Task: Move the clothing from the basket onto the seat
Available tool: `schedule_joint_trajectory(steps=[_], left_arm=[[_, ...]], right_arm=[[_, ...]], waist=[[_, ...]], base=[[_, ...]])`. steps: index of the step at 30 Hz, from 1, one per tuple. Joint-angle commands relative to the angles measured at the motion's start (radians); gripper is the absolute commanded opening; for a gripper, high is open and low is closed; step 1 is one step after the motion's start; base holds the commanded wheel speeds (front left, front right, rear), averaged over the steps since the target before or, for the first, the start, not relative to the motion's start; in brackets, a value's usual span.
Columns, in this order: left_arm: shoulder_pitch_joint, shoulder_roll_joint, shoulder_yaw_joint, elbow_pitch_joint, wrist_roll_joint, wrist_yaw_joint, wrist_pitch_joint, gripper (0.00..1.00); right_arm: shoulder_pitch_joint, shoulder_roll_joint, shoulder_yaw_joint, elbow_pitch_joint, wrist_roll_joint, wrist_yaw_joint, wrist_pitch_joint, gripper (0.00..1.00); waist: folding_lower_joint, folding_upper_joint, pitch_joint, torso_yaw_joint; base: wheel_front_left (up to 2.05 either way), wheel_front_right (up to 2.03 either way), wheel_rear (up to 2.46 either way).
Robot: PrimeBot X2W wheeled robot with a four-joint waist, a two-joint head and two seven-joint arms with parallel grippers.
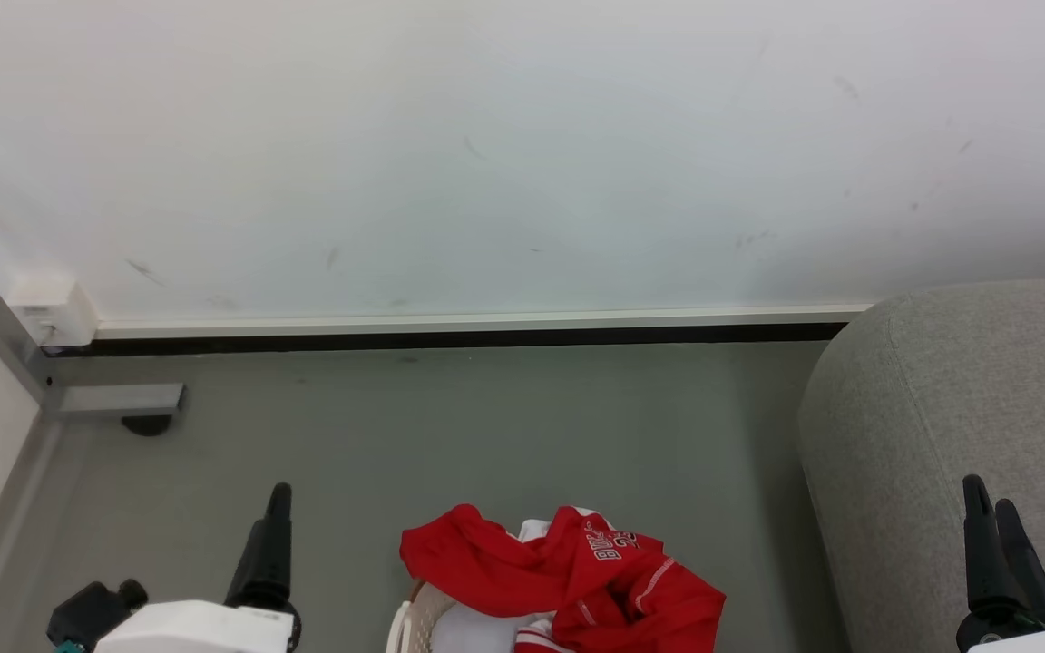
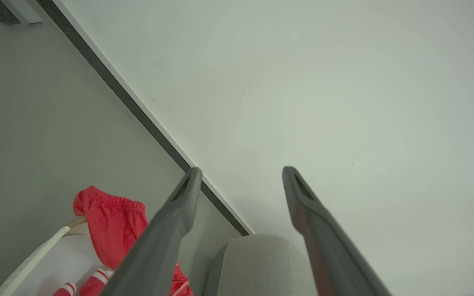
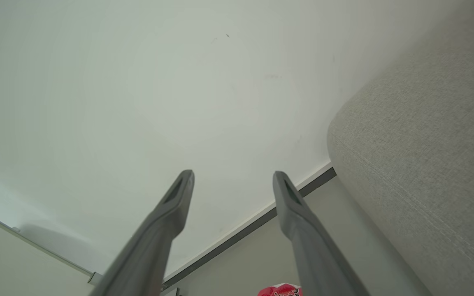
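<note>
**Start of the transfer; nothing yet moved.** A pale wall [image 1: 522,154] takes up the upper half of the head view and meets the grey floor [image 1: 486,426] along a dark skirting strip.

The seat [image 1: 967,381], a large grey woven-fabric block with a rounded corner, stands at the right against the wall. No garment lies on the part of it that shows.

The basket [image 2: 35,259], white and perforated, sits on the floor at the bottom centre of the head view. It is between the two arms and to the left of the seat, with a strip of bare floor between them. Only its left rim and part of its wall and inside can be made out.

The clothing [image 1: 568,571], red with white trim and printed lettering, is heaped in the basket, and one fold is draped over the rim. All of it that shows is in or on the basket.

The left gripper [image 2: 241,172] hangs to the left of the basket with its two dark fingers spread wide, nothing between them, pointing toward the wall. The right gripper [image 3: 233,174] is in front of the seat, its fingers likewise apart and unloaded. Neither touches the clothing.

Judged from this layout, no part of the task is complete. Reaching into the basket, grasping, lifting and placing on the seat all remain to be done.
</note>
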Motion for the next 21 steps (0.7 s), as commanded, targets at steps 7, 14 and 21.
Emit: schedule_joint_trajectory(steps=[7,14,21], left_arm=[[0.007,0.007,-0.022,-0.027,0.181,0.012,-0.032,1.0],[0.012,0.008,-0.035,-0.036,0.288,0.017,-0.056,1.0],[0.014,0.009,-0.05,-0.045,0.383,0.023,-0.078,1.0]], right_arm=[[0.005,0.012,-0.038,-0.014,-0.17,-0.001,-0.018,1.0],[0.016,0.026,-0.057,-0.017,-0.293,-0.001,-0.027,1.0],[0.023,0.042,-0.078,-0.013,-0.405,-0.001,-0.035,1.0]], waist=[[0.0,-0.0001,-0.001,-0.001],[0.0,-0.0001,-0.001,0.001],[0.0,-0.0001,-0.001,0.002]], base=[[0.0,0.0,0.0],[0.0,0.0,0.0],[0.0,0.0,0.0]])
